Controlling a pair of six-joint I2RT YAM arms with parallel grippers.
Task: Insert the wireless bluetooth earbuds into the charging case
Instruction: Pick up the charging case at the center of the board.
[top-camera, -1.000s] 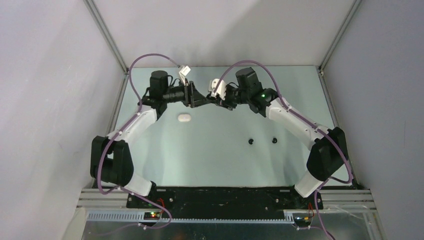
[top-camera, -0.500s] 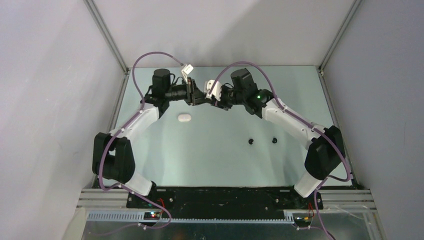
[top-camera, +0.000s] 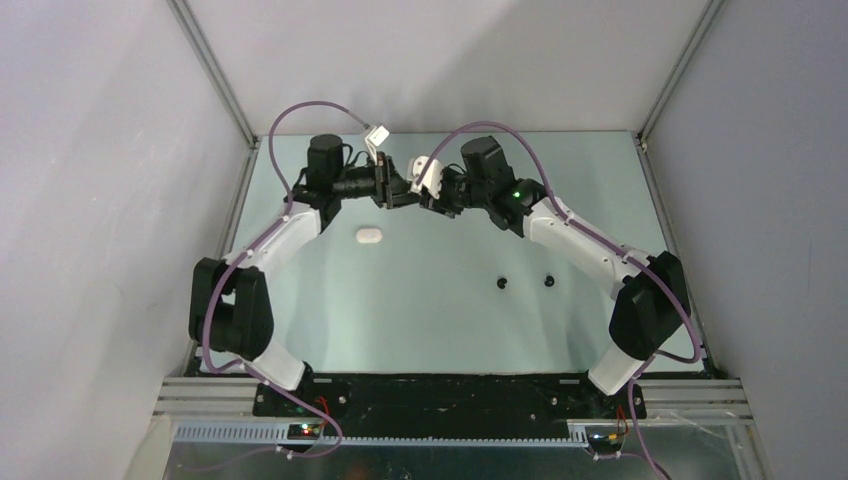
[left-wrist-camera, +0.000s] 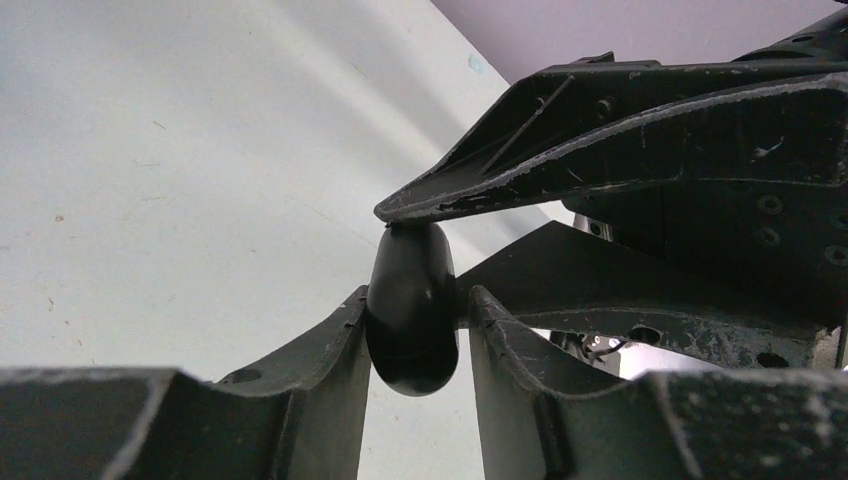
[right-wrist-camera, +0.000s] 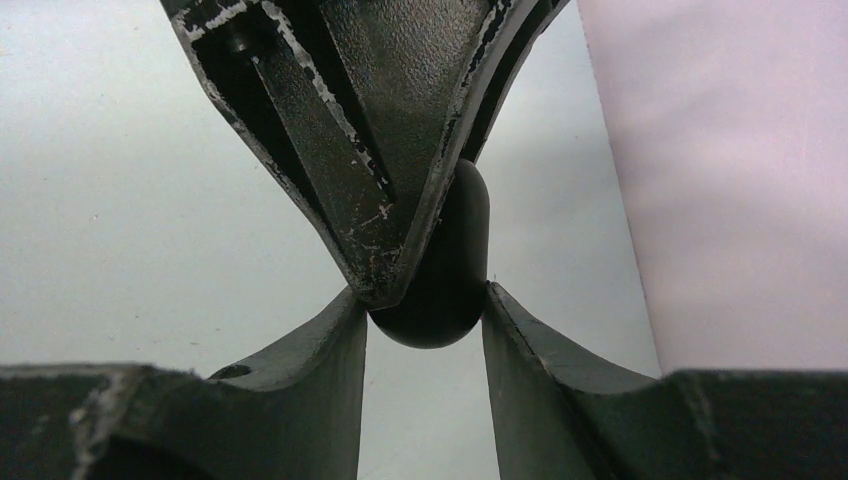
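Grippers meet far centre: right gripper clamps black case, left gripper closing on it; white case (top-camera: 369, 235) left, buds (top-camera: 502, 283) (top-camera: 548, 279) nearer right.

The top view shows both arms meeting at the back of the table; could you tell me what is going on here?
Both arms meet at the far middle of the table. The right pincer clasps a black rounded thing, seemingly a charging case, and the left pincer is closing on it from the opposite side. A white case lies on the table to the left, and two black earbuds lie loose nearer the right arm, not yet put in.
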